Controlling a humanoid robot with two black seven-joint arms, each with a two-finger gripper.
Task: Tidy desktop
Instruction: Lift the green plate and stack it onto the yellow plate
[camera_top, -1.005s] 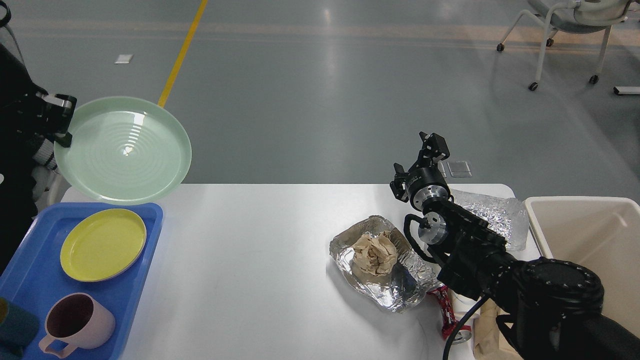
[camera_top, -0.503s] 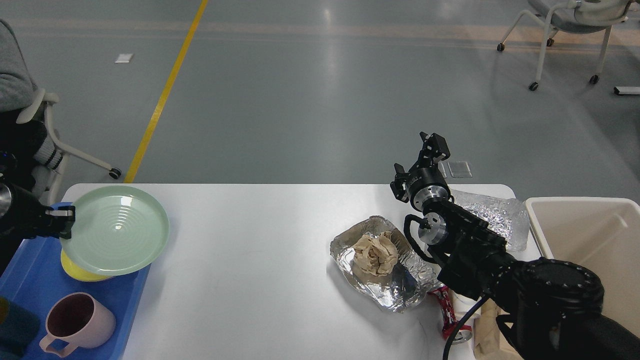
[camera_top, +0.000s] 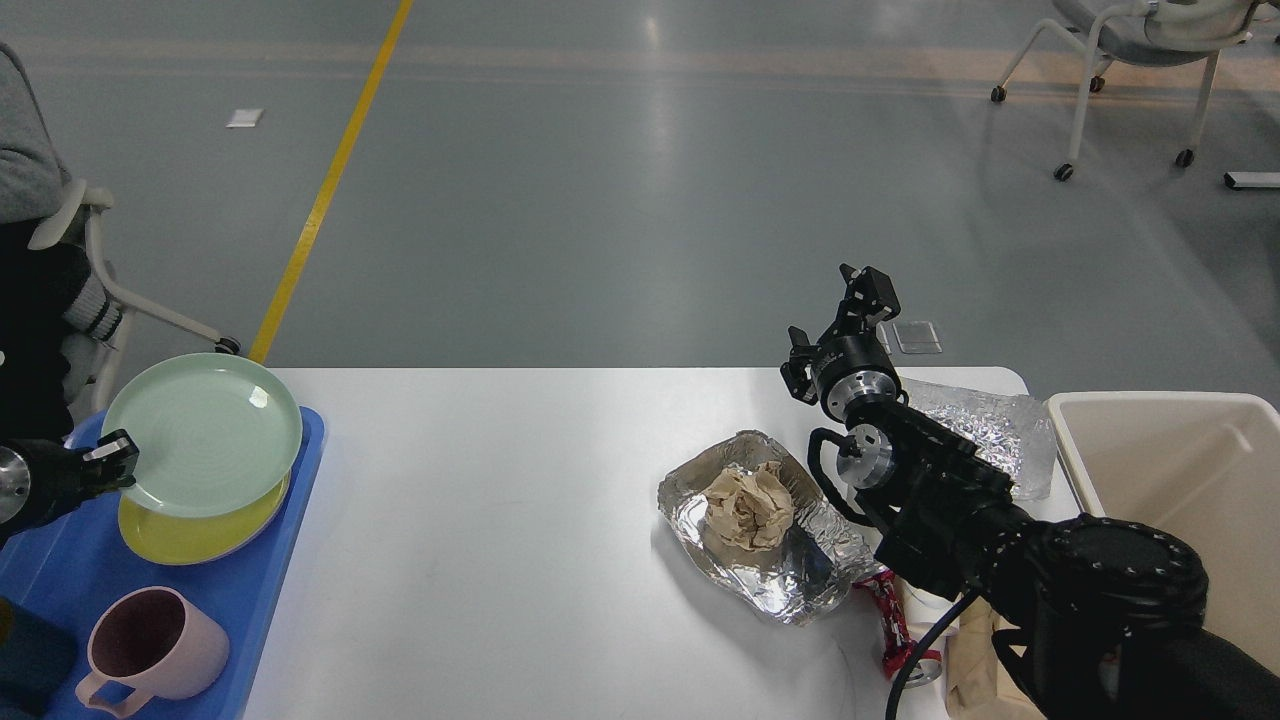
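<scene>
You had a blue tray (camera_top: 270, 590) at the left edge, carrying a yellow plate (camera_top: 190, 525), with a pink mug (camera_top: 155, 645) nearer and a green plate held above it by the left gripper. Mid-right lay a foil container (camera_top: 790, 570) holding crumpled brown paper (camera_top: 745, 505). A beige bin (camera_top: 1180, 470) stood far right, clear crinkled plastic (camera_top: 985, 425) beside it.

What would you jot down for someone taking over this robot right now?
Left gripper: at the rim of the green plate, holding it in the air above the yellow plate in the blue tray.
Right gripper: raised above the desktop's far edge, holding nothing.
Done: yellow plate and pink mug in the tray.
Left: foil container with crumpled paper, plastic wrap and wrappers by the beige bin.
</scene>
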